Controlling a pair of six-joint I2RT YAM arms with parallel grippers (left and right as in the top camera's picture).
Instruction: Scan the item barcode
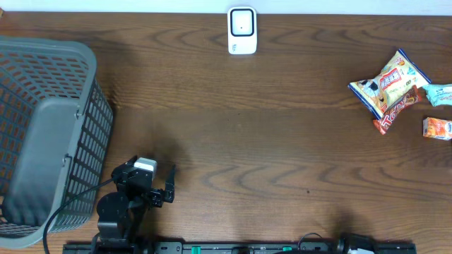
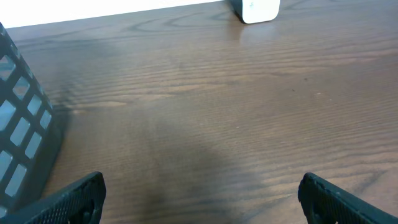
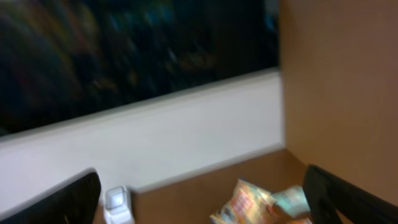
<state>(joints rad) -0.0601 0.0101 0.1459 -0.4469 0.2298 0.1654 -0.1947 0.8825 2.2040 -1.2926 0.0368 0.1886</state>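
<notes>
The item most likely to be scanned is the snack bag (image 1: 390, 86), a yellow, blue and red film packet lying flat near the right edge of the surface, turned at a slant. Just beside it, closer to that edge, are a small teal packet (image 1: 439, 94), which touches or nearly touches the bag's end, and a small orange packet (image 1: 436, 128) a little nearer the front. No barcode shows on any upper face, so it is probably printed underneath.

The bag looks light and puffed with air. Its skin is thin, crinkly and slippery, and its contents would likely crush under a hard squeeze. I judge the best hold to be on a crimped end seam or a corner flap, where the film is flat and doubled. Pinching across the belly risks the bag squirting out. A seam hold would also leave both faces free to turn toward the reader.

The white scanner (image 1: 241, 31) stands at the middle of the far edge, well apart from the packets. A grey plastic basket (image 1: 92, 141) fills the left end of the surface.

The right tool (image 3: 202, 199) has its fingers spread as wide as they go and holds nothing. Its blurred view looks up at the wall, with the packets low in the picture. The left tool (image 2: 199, 196), near the front edge beside the basket, is likewise fully spread and empty, over bare wood and facing the scanner.
</notes>
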